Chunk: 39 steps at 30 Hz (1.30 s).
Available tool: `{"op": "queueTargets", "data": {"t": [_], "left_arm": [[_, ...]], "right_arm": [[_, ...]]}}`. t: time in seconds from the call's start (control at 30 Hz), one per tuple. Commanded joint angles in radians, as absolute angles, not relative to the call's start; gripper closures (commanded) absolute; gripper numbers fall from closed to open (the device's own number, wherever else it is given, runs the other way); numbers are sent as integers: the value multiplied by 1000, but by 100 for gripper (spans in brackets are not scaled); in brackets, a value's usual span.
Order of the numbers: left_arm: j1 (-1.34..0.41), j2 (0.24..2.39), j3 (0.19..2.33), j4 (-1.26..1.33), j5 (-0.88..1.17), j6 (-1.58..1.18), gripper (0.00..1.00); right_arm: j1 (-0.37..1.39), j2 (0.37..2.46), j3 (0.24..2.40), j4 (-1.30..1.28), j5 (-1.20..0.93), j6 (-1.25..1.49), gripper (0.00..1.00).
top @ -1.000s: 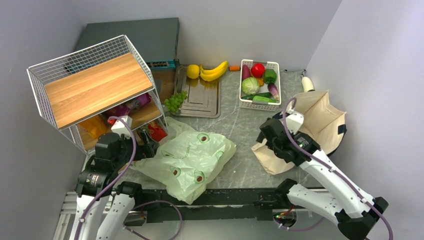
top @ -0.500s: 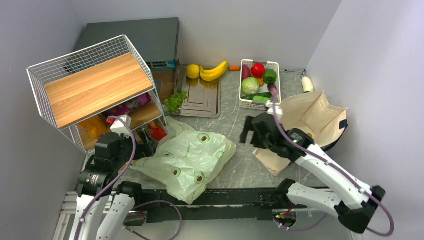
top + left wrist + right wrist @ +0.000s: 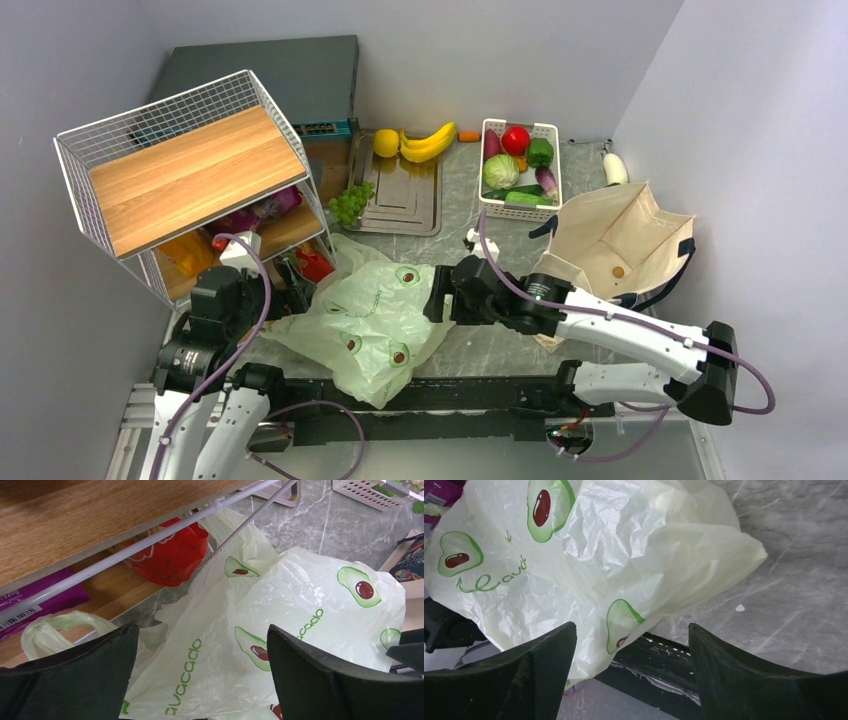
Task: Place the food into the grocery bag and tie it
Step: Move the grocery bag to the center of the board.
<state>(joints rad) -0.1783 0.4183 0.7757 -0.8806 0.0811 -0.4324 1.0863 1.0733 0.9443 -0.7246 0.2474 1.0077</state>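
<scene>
The pale-green grocery bag (image 3: 375,320) printed with avocados lies crumpled on the table's near middle; it also shows in the left wrist view (image 3: 280,625) and the right wrist view (image 3: 589,555). My left gripper (image 3: 295,285) is open and empty at the bag's left edge, beside the wire rack. My right gripper (image 3: 440,293) is open and empty at the bag's right edge, jaws wide above it. Green grapes (image 3: 350,203), a lemon (image 3: 386,142) and bananas (image 3: 428,142) lie on or by the grey tray (image 3: 405,195) at the back. A green pepper (image 3: 540,152) is in the white basket.
A wire rack (image 3: 180,180) with a wooden shelf and packets stands at the left. A white basket (image 3: 519,205) of vegetables stands at the back right. A beige canvas tote (image 3: 610,250) lies open at the right. A black rail (image 3: 470,392) runs along the near edge.
My right arm has swung left from the canvas tote across the table to the grocery bag's right edge. The left arm and the bag have not moved.
</scene>
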Motion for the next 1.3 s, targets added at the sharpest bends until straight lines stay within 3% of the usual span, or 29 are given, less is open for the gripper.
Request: {"op": "queueTargets", "data": {"t": [0.0,0.27,0.37,0.6,0.77,0.8,0.83,0.87,0.9,0.93,1.13,1.27], "left_arm": [[-179,410,777,-851,69,-445,1],[-179,405,779,-851,65,-446,1],[-179,405,777,-851,67,-445,1],[-179,401,777,-849,69,-444,1],[-180,397,776,-848,69,-445,1],[-180,398,775,-846,70,-445,1],[-180,399,775,-845,70,-445,1],[-179,401,775,-846,74,-444,1],[-179,403,776,-848,76,-443,1],[-181,406,777,-850,77,-443,1],[-180,396,775,-848,69,-446,1],[-179,390,773,-845,65,-446,1]], "right_arm": [[1106,1113,931,-607,225,1055,25],[1102,1161,978,-664,338,1003,84],[1063,1159,1029,-738,401,945,99],[852,1076,1032,-690,365,648,100],[784,1101,1029,-642,510,488,100],[771,1122,1036,-633,532,459,90],[757,1147,1053,-629,543,441,63],[745,1176,1081,-637,546,425,27],[742,1207,1113,-650,548,413,5],[741,1233,1156,-670,549,407,1],[778,1286,1341,-695,400,419,0],[910,1378,1484,-776,453,447,0]]}}
